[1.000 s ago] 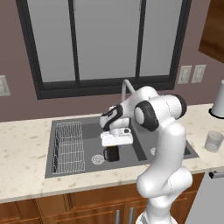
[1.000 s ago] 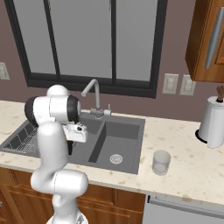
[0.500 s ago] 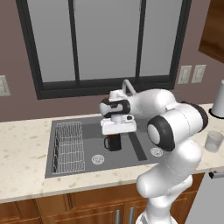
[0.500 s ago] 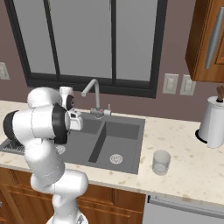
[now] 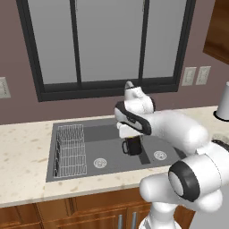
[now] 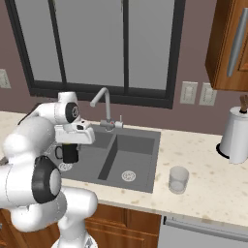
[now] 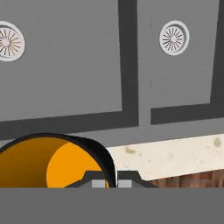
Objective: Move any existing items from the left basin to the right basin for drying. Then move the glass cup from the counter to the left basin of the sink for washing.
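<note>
Sink (image 5: 85, 130) from your left side first: a wire rack (image 5: 70, 150) lies in the narrow end of it, and the black mug with orange inside (image 5: 131, 146) hangs lifted above the basin floor, close to the divider wall (image 5: 144, 154). The gripper (image 5: 129, 134) pinches the mug at its rim, one finger seemingly inside the orange bore, judging from the hand view; that is a thin hold. Risk one: the mug swings or slips off the rim if you traverse fast, and drops short of the right basin (image 6: 131, 163). Risk two: carry it too low and its base clips the divider wall. Risk three: the gooseneck tap (image 6: 102, 107) stands just behind the divider, so a high wide swing could catch the hand on the spout. Further right, the glass cup (image 6: 178, 179) waits upright on the counter (image 6: 203, 169), well apart from the arm. A paper towel roll (image 6: 235, 135) stands beyond it.
</note>
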